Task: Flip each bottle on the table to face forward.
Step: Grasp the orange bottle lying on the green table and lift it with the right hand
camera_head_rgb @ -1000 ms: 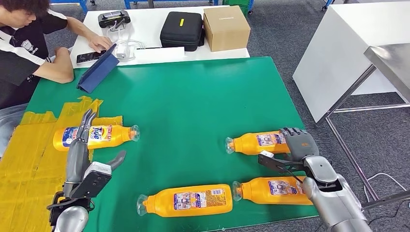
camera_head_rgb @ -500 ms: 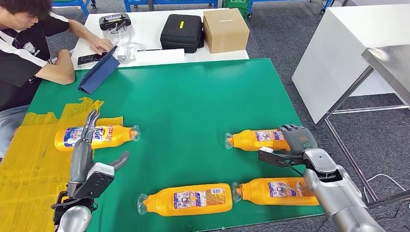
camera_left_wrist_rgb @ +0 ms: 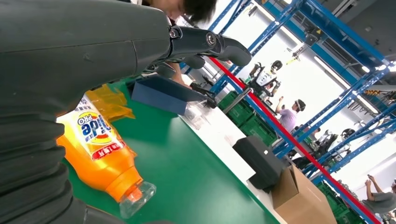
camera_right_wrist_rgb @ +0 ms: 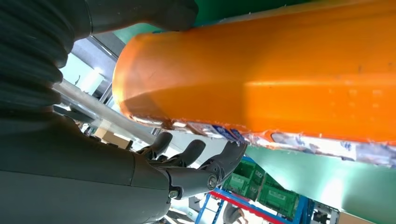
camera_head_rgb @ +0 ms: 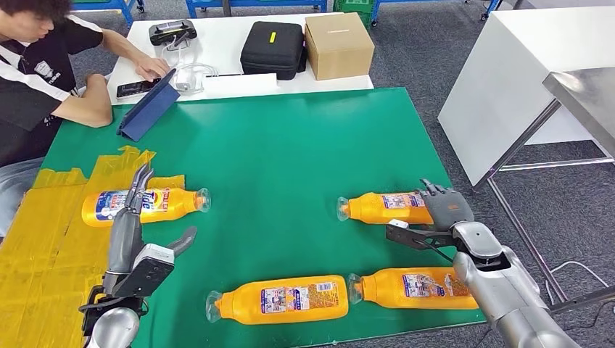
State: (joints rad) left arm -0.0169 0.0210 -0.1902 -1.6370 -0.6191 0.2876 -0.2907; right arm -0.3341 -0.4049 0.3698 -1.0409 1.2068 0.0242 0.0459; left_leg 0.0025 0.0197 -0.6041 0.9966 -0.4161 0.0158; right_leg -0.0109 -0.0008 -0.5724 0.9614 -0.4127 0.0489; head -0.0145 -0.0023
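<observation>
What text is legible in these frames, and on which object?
"Tide": blue and orange label of the far-left bottle, by the left hand.
"PRO" above the brand logo: same bottle in the left wrist view, letters partly hidden.
Back labels on the other three bottles: print too small to read.
Cardboard box: faint print, unreadable.
Black case: yellow tag, no readable text.
</observation>
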